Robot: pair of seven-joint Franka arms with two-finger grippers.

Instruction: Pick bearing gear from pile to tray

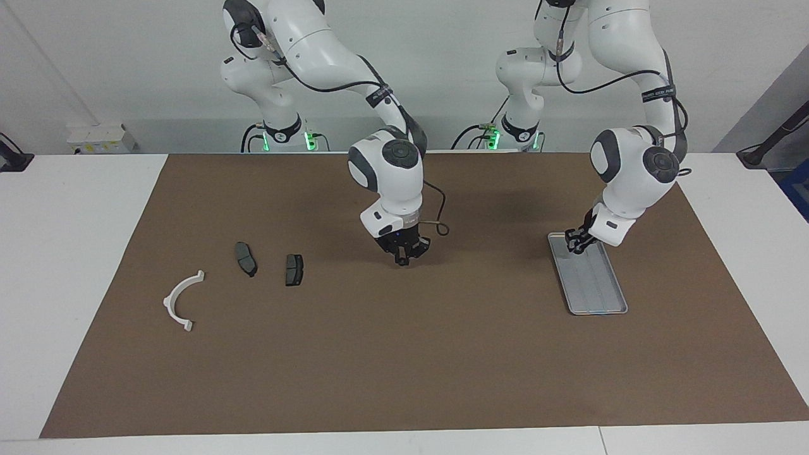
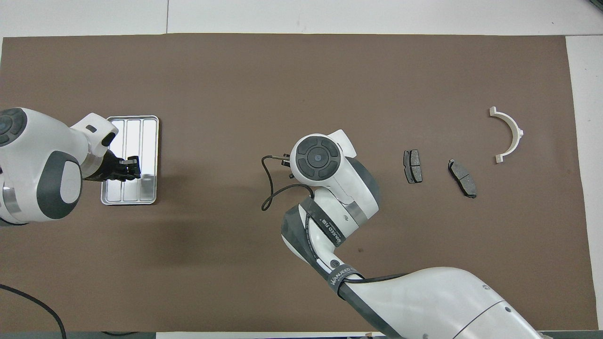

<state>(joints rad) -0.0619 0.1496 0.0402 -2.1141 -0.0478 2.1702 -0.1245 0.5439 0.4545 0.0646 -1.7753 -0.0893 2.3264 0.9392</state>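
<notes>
The pile lies toward the right arm's end of the mat: a white curved arc and two dark grey brake pads. I see no black rings or bearing gear. The silver tray lies toward the left arm's end. My right gripper hangs low over the mat's middle, between the pads and the tray; in the overhead view its own wrist hides it. My left gripper is over the tray's end nearer the robots.
A brown mat covers most of the white table. A black cable loops from the right wrist. A tiny dark speck lies on the mat beside the right arm.
</notes>
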